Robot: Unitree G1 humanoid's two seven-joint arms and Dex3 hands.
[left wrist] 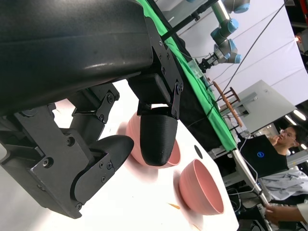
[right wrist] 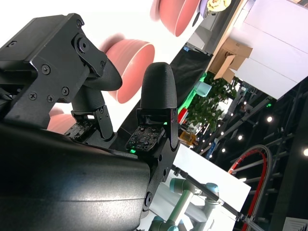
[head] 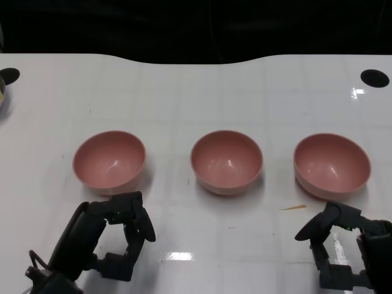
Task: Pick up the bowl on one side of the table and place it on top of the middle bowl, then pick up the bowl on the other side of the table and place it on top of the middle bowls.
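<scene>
Your head view cuts both forearms off at the lower edge, so you see each hand only in part. The left hand [head: 119, 236] sits low on the left with its fingers nearly closed and nothing between them; the right hand [head: 340, 248] sits low on the right, likewise nearly closed and holding nothing. In the left wrist view the hand's black shell fills most of the picture and one fingertip [left wrist: 158, 139] covers part of the middle bowl [left wrist: 168, 149], while only a bit of the left bowl shows there. In the right wrist view the shell hides most of the nearest bowl.

On the white surface [head: 184, 98] three pink bowls stand in a row, well apart from each other: the left bowl [head: 109, 162] just beyond your left hand, the middle bowl [head: 226, 161] between the two, and the right bowl [head: 332, 164] just beyond your right hand. All three stand upright with their openings facing up; being round, none has a long axis. None is stacked yet.

A small tan sliver [head: 293, 208] lies on the surface just in front of the right bowl. A dark round hole [head: 374, 78] sits near the far right corner. At the far left edge something is cut off and too partial to identify. A person [left wrist: 284, 159] shows beside the table in the left wrist view.
</scene>
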